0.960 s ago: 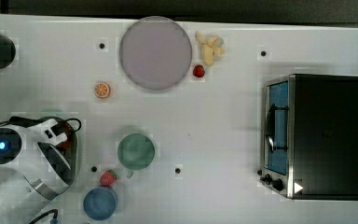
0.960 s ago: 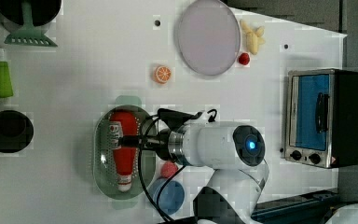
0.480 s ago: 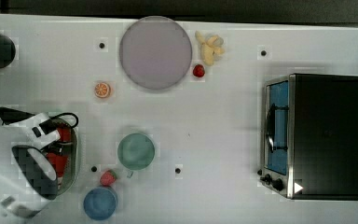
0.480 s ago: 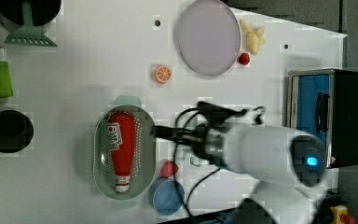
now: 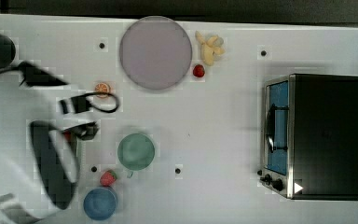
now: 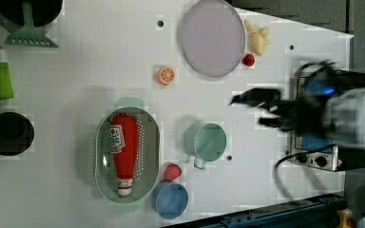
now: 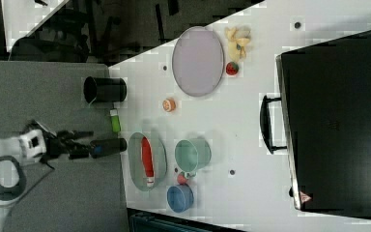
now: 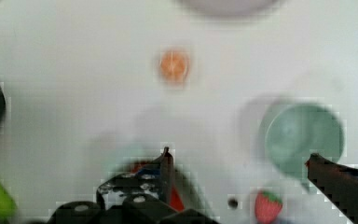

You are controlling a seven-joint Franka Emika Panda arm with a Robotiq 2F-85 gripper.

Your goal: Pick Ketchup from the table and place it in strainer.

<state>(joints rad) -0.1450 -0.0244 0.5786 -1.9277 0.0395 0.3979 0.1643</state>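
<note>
The Ketchup (image 6: 122, 154), a red bottle with white trim, lies lengthwise inside the pale green strainer (image 6: 100, 142), cap toward the blue bowl. The right view shows the Ketchup (image 7: 147, 162) in the strainer (image 7: 134, 159) too. My gripper (image 6: 254, 110) hangs high above the table, on the left view's right past the green mug, well apart from the strainer. In the wrist view my gripper (image 8: 240, 165) is open, its fingers (image 8: 167, 163) wide apart with nothing between them. A strip of the red bottle (image 8: 178, 201) peeks out beside one finger.
A green mug (image 6: 210, 142), a blue bowl (image 6: 170, 199) and a strawberry (image 6: 172, 172) sit close to the strainer. An orange slice (image 6: 166, 75) and grey plate (image 6: 211, 37) lie farther off. A toaster oven (image 5: 317, 135) fills the top view's right. A black cup (image 6: 8, 133) stands beside the strainer.
My arm has lifted and swung away from the strainer toward the left view's right. The Ketchup stays lying in the strainer, and the fingers stay apart.
</note>
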